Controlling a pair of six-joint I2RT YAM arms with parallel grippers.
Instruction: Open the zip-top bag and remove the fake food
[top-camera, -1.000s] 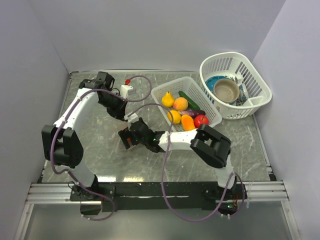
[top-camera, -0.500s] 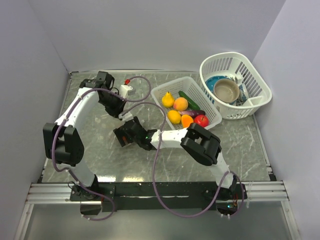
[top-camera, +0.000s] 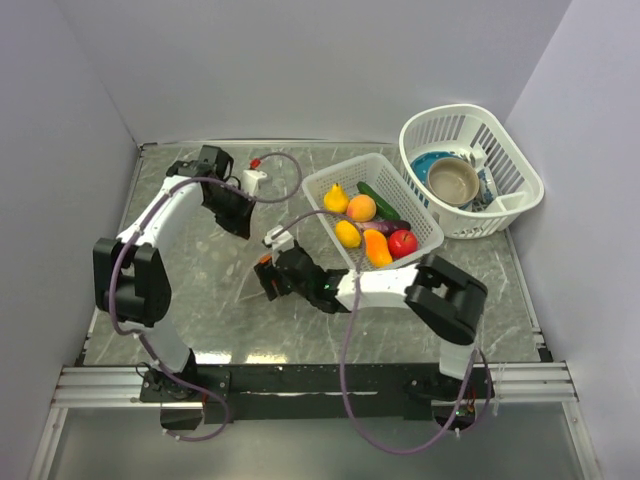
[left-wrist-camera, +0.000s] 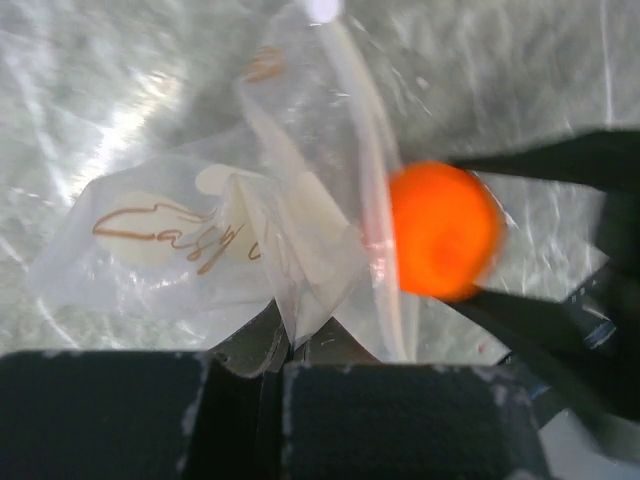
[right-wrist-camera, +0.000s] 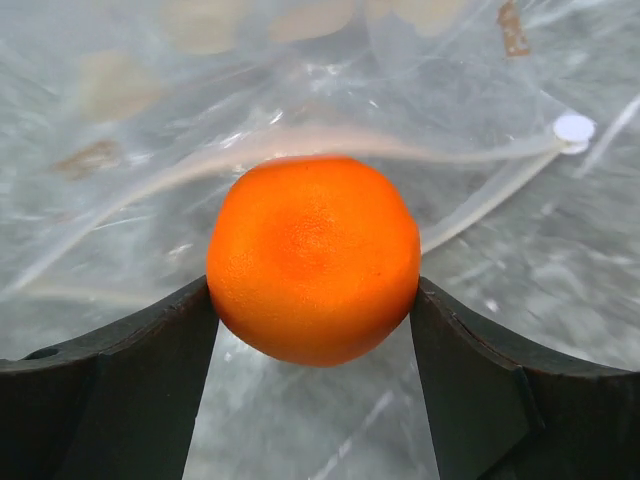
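The clear zip-top bag (left-wrist-camera: 230, 230), with white patches and brown script, lies crumpled on the marble table. My left gripper (left-wrist-camera: 285, 350) is shut on a fold of its edge. In the top view the left gripper (top-camera: 233, 214) sits at the bag's far side. My right gripper (right-wrist-camera: 313, 300) is shut on an orange toy fruit (right-wrist-camera: 313, 258), held just in front of the bag (right-wrist-camera: 300, 100) and its white zip strip (right-wrist-camera: 480, 205). The orange also shows in the left wrist view (left-wrist-camera: 443, 230). The right gripper (top-camera: 270, 280) is mid-table.
A white lattice basket (top-camera: 418, 215) holds several toy fruits and vegetables right of the grippers. A round white basket (top-camera: 520, 170) with a bowl and dishes stands at the back right. A small white camera mount sits on the left gripper.
My right gripper has closed on the orange, next to the bag. The left gripper keeps hold of the bag and has shifted slightly right and down.
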